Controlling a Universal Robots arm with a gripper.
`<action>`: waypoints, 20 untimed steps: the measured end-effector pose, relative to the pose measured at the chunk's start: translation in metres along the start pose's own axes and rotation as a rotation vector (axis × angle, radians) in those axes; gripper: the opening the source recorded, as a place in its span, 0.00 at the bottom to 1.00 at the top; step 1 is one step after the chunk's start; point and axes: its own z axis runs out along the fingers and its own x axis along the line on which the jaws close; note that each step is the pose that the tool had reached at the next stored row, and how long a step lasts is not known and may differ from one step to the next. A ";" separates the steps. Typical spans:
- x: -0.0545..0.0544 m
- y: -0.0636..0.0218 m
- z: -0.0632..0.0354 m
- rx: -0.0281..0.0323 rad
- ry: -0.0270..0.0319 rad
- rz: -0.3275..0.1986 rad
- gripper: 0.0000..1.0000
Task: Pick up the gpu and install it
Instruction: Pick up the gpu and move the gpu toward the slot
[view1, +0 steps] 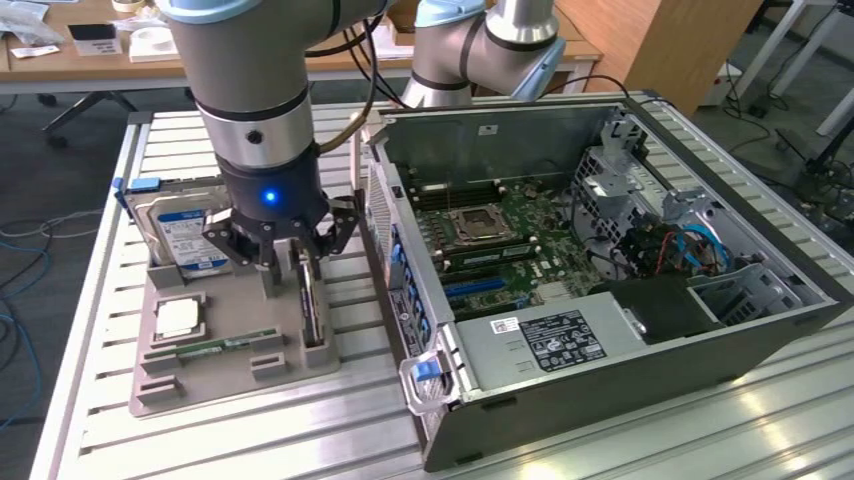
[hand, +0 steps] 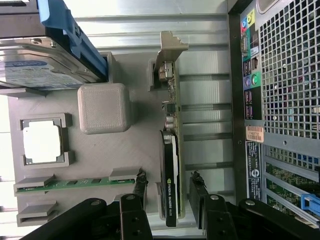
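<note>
Here we are over the grey holder (view1: 160, 395), and the gripper (view1: 291, 262) hangs nose-down right above the gpu (view1: 311, 305). The card stands on its long edge in a slot along the side of the holder nearest the computer case (view1: 627, 380). In the exterior view it sits at six o'clock from the gripper.

Check the wrist view: the two black fingers (hand: 140, 186) are spread wide, one on each side of the card. There's a sliver of daylight on both sides, so nothing is pinched and nothing is touching. The card's black face looks toward one finger and its circuit-board back toward the other. Its silver bracket (hand: 167, 52) is at the far end, away from the fingers, seated in the holder.

Round the gripper in the exterior view now. At nine to ten o'clock, the blue-labelled hard drive (view1: 180, 235) stands upright in its own slot. At eight o'clock the CPU (view1: 178, 318) lies flat in a square recess. At seven o'clock the green memory stick (view1: 220, 348) rests in its narrow channel. All three are apart from the card.

Over at three o'clock the case lies on its side with the panel off and the motherboard (view1: 507, 250) facing up. Holder and case sit just beside each other on the slatted aluminium table (view1: 747, 440).
</note>
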 end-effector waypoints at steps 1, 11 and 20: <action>0.000 0.0001 0.0003 -0.0002 -0.0002 0.000 0.47; -0.004 0.0000 0.0058 0.0001 0.0001 0.000 0.47; -0.004 -0.0001 0.0113 0.0003 0.0003 0.000 0.47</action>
